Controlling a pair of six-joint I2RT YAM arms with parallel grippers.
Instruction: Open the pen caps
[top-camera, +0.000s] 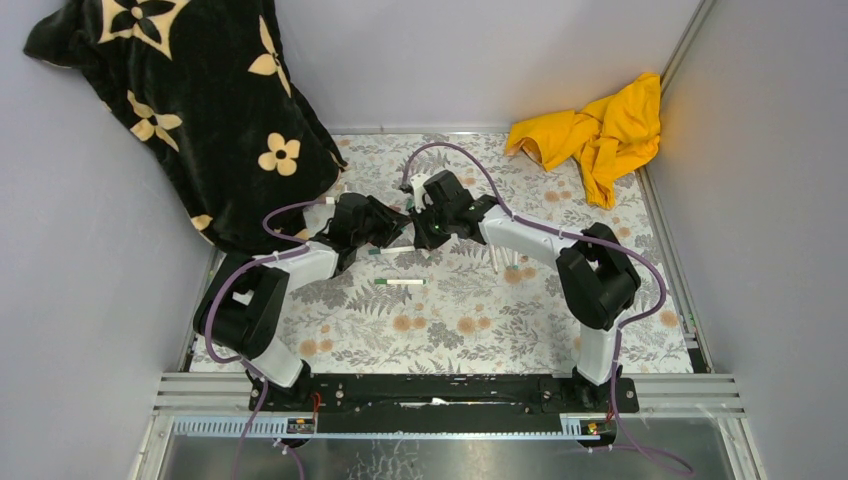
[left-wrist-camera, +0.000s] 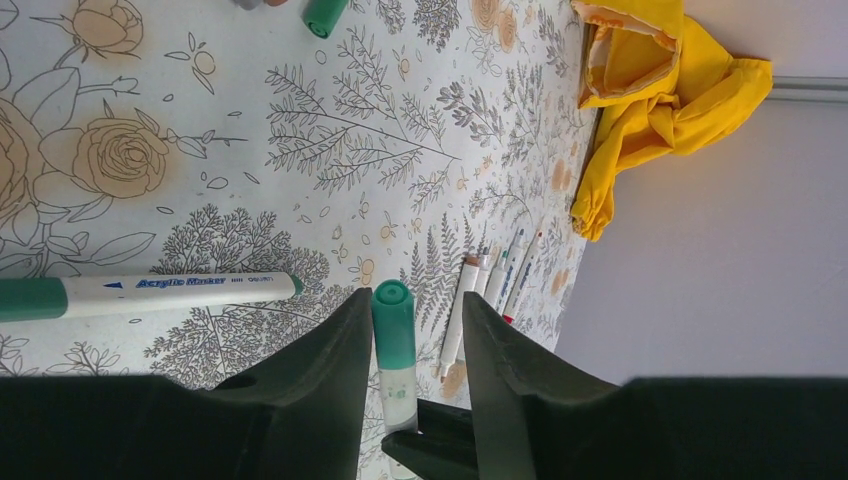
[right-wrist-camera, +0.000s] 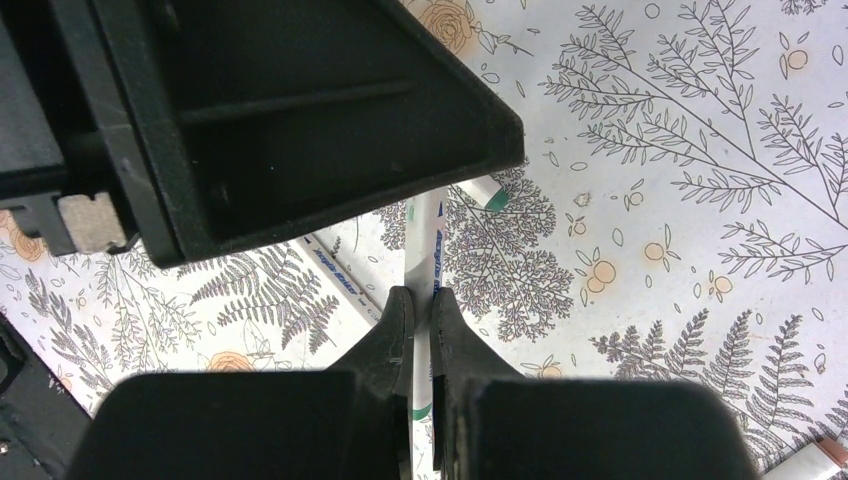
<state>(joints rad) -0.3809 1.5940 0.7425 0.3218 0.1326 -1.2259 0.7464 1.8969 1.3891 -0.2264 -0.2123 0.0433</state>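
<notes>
My right gripper (right-wrist-camera: 420, 296) is shut on the white barrel of a pen (right-wrist-camera: 422, 235) and holds it above the table. In the left wrist view that pen's green cap (left-wrist-camera: 394, 325) stands between the fingers of my left gripper (left-wrist-camera: 415, 306). The jaws are open: the cap rests against the left finger and a gap shows on the right side. In the top view both grippers meet over the middle of the table, the left (top-camera: 393, 226) facing the right (top-camera: 427, 228). A loose green cap (left-wrist-camera: 325, 15) lies on the table.
A green-capped acrylic marker (top-camera: 400, 282) lies on the floral table cover, also in the left wrist view (left-wrist-camera: 150, 293). Several uncapped pens (top-camera: 505, 262) lie to the right. A yellow cloth (top-camera: 595, 130) is at the back right, a black flowered blanket (top-camera: 190, 100) at the back left.
</notes>
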